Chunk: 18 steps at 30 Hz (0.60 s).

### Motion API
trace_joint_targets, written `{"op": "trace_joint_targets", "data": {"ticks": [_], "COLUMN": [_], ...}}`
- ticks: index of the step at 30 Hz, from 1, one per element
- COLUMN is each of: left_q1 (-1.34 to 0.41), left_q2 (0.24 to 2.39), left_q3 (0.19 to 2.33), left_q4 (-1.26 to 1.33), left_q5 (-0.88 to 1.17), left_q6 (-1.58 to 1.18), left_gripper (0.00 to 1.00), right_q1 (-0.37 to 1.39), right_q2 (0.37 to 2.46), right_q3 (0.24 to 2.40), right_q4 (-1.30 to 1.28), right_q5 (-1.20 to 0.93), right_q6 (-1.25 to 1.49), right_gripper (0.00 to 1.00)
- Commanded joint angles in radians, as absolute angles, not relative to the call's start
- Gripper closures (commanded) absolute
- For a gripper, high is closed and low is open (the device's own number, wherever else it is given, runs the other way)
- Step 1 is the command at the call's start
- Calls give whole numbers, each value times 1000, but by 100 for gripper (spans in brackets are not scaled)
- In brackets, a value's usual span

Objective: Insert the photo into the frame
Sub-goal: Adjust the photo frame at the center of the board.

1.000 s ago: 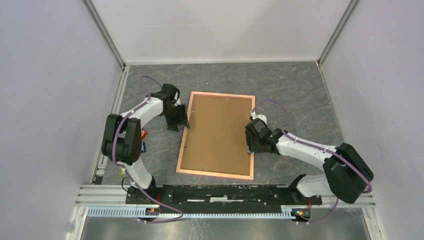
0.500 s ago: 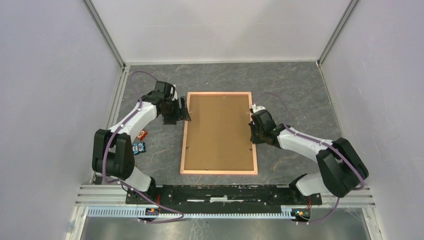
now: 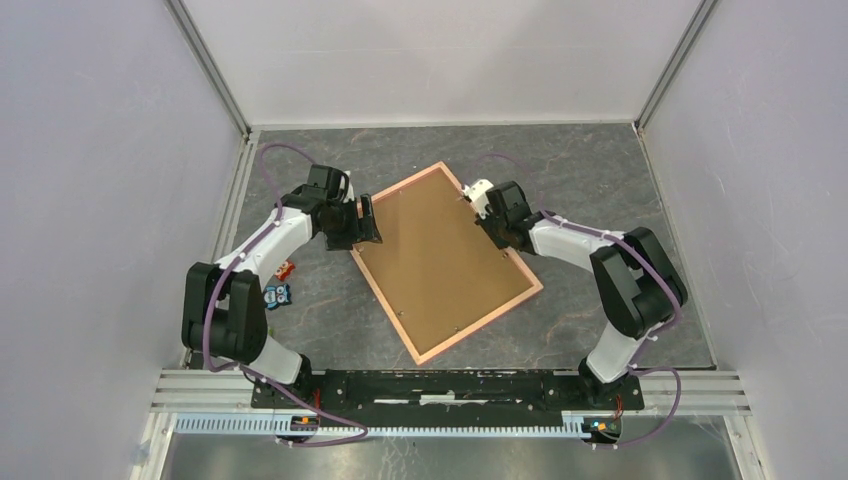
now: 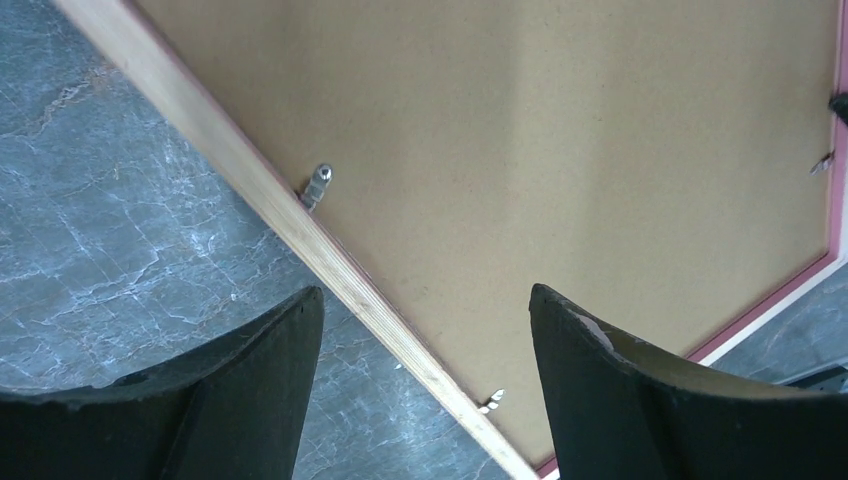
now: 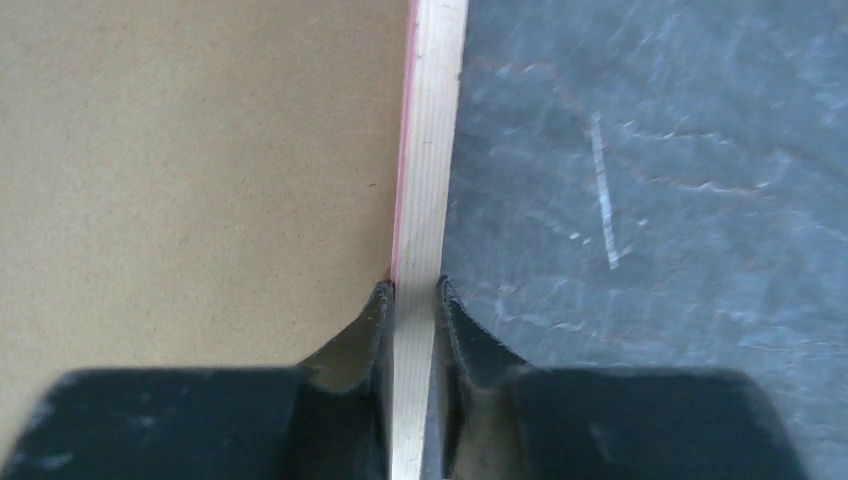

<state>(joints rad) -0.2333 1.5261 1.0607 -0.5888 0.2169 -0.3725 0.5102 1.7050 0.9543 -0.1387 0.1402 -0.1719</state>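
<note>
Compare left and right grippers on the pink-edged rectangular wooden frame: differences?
The left gripper is open, jaws astride the pink-edged rectangular wooden frame's rail without pinching; the right gripper is shut on the rail. Left sits at the frame's left edge, right near the middle of its right edge. Both are black, at the frame's rim.

Salmon-pink frame (image 3: pixel 387 306), pale wood edge; plain brown backing board (image 3: pixel 440 260); grey marbled table (image 3: pixel 600 170).

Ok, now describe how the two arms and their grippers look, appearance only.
The left arm and the right arm both have white links joined by bulky black joint housings, with a thin purple cable running along each. The left gripper has broad, curved matte-black fingers, one with a pale scuff on its inner edge. The right gripper has black fingers tapering to narrow tips.
</note>
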Motion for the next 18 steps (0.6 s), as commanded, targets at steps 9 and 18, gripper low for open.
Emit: {"op": "trace_joint_targets", "data": {"ticks": [9,18], "left_q1": [-236,-236], "left_q2": [1481,1493], "left_q3": [1058,1065], "left_q4": [-519,-506], "left_q5": [287,329], "left_q6": [-357,-370], "left_gripper": [16,16], "right_q1": [509,501], "right_q2": [1612,1353], "right_q3": [1186,867], "right_q4": [-502,-605], "right_q5": [558,293], "right_q6": [143,852], "right_gripper": [23,24]}}
